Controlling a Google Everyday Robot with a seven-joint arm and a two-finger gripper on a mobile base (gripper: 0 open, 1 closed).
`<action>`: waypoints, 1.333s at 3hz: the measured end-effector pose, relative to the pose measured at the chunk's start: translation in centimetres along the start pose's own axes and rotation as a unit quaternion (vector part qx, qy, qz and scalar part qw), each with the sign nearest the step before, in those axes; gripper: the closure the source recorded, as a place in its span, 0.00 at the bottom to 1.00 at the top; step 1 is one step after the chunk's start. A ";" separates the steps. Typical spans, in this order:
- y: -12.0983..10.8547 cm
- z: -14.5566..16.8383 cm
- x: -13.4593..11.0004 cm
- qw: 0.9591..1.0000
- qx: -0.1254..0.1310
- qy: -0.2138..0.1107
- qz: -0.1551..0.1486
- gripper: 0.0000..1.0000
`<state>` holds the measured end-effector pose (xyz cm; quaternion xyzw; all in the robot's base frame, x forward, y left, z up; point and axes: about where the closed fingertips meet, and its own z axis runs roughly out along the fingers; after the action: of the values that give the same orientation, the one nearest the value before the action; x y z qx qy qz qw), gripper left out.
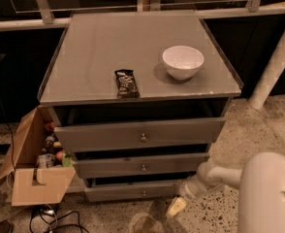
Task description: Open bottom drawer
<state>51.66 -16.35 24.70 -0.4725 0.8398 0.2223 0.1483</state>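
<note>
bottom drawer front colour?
Bottom drawer is grey, camera view; end effector hovers near its right end.

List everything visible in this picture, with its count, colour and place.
cabinet: one, grey, centre
top drawer: one, grey, uppermost
middle drawer: one, grey, below it
bottom drawer: one, grey, lowest, near floor
bowl: one, white, cabinet top, right
snack bar: one, dark wrapper, cabinet top, front centre
cardboard box: one, brown, floor, left of cabinet
arm: one, white, lower right
end effector: one, pale, low by the bottom drawer's right end
</note>
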 end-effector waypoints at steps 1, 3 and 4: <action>1.2 -3.6 -1.3 1.000 -0.015 0.002 -0.012 0.00; 1.2 -1.3 0.4 1.000 -0.023 0.000 0.002 0.00; 1.3 -1.0 0.7 1.000 -0.024 0.001 0.004 0.00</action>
<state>50.13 -16.76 25.57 -0.4727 0.8362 0.2431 0.1353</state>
